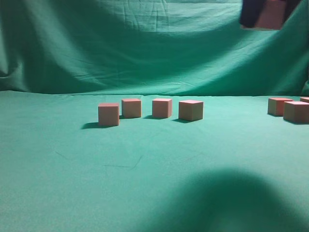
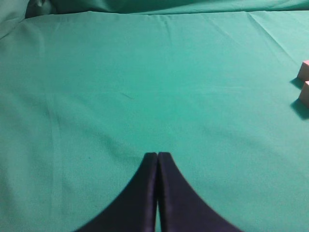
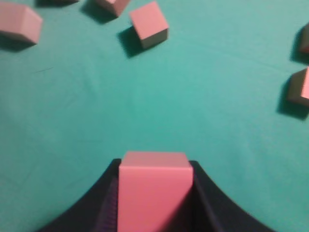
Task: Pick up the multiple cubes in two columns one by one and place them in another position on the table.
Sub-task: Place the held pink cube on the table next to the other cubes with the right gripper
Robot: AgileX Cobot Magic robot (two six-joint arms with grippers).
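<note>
- Cubes on the table (image 1: 58, 183) in the exterior view: seven in all. Four (image 1: 161, 108) stand in a loose row at centre and three (image 1: 295, 111) are grouped at the right edge, one of them only partly in frame.
- Cubes held aloft: one (image 3: 153, 193), between the right gripper's (image 3: 154, 203) jaws.
- Cubes in the left wrist view: two (image 2: 304, 82), cut by the right edge.
- Grippers seen: two, counting the left gripper (image 2: 157, 157).
</note>
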